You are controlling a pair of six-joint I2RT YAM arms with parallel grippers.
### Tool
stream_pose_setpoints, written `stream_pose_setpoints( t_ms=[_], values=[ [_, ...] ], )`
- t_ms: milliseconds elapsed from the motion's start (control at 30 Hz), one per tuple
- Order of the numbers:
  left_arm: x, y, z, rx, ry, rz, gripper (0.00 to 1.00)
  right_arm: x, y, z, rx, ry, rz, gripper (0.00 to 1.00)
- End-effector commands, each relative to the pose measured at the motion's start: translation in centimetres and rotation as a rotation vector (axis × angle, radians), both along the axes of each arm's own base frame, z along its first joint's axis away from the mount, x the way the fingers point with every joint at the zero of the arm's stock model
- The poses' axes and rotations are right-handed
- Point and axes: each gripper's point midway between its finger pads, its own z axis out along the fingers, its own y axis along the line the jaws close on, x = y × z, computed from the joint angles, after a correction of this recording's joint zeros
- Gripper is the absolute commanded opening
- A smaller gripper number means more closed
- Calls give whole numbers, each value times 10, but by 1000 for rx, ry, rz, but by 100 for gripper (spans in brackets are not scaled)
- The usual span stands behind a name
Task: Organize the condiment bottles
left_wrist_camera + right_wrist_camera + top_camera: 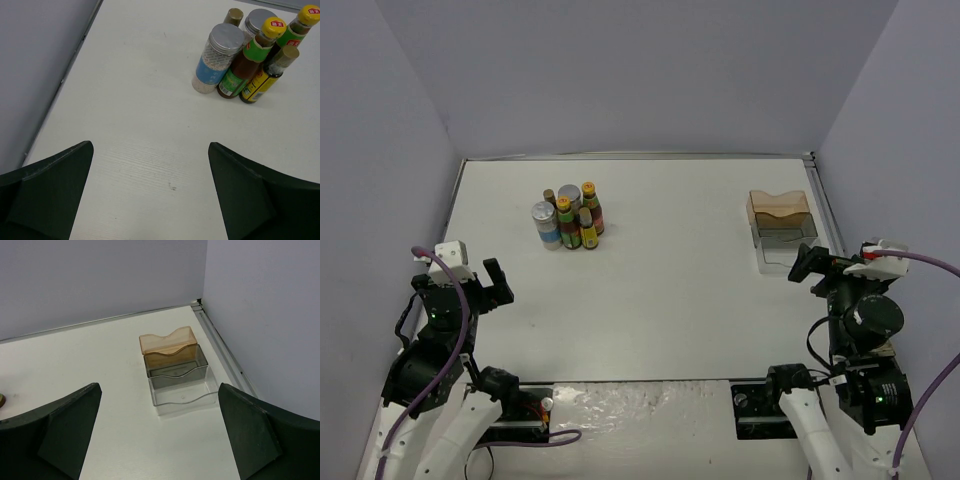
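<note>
Six condiment bottles [570, 218] stand in a tight cluster at the back left of the table. In the left wrist view they show at the upper right: a silver-topped cylinder [216, 59] in front, a second one [259, 20] behind, dark sauce bottles with yellow caps [250, 62] and olive caps [267, 75]. My left gripper [498, 283] is open and empty, near and left of the cluster. My right gripper [810, 262] is open and empty, just near of the stepped tray [782, 228].
The stepped tray [177, 372] has a clear front, a smoky middle and a tan back compartment, all empty, near the right wall. Grey walls [380, 180] enclose the table on three sides.
</note>
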Motion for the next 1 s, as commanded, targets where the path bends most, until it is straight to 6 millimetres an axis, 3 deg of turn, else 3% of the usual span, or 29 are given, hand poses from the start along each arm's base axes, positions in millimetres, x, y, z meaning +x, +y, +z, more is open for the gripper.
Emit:
stream_pose_setpoints(
  t_ms=[0, 233, 333, 467, 667, 900, 967],
  values=[
    [8, -3, 14, -26, -54, 7, 97, 16, 10, 17, 22, -25, 40, 100],
    [19, -9, 6, -1, -1, -15, 97, 44, 20, 21, 44, 26, 73, 100],
    [23, -15, 1, 3, 34, -41, 97, 70, 28, 0, 66, 114, 92, 100],
    [30, -22, -4, 4, 61, -72, 97, 101, 72, -17, 102, 172, 316, 100],
    [38, -31, -9, -8, 83, -98, 97, 142, 118, -14, 153, 99, 469, 100],
    [54, -37, -12, -18, 89, -100, 97, 204, 216, -33, 78, 96, 624, 100],
    [57, -37, -16, -18, 98, -96, 97, 213, 244, -30, 51, 74, 675, 100]
  ],
)
